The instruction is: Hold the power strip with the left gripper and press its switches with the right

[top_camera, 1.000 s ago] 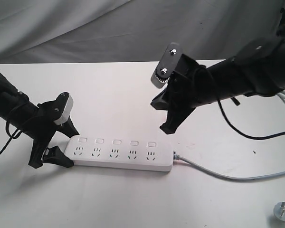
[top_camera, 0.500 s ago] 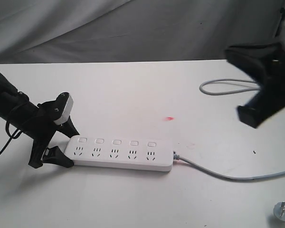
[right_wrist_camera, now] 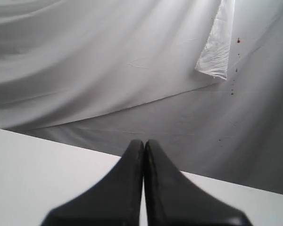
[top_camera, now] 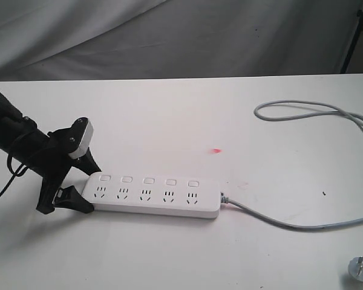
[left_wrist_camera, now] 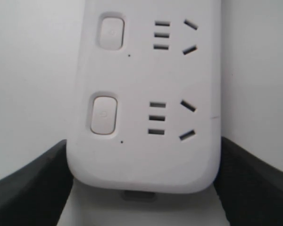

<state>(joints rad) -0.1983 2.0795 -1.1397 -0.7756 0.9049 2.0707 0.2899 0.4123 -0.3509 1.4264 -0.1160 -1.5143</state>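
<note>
Exterior view: left end effector [top_camera: 86,188] grasps one power strip [top_camera: 154,196], five switches [top_camera: 148,180]; right end effector [right_wrist_camera: 144,155] clenched.

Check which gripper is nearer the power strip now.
Left. The left gripper grips one end of the power strip, a finger on each side. The right gripper is shut, away from it, facing the backdrop.
</note>
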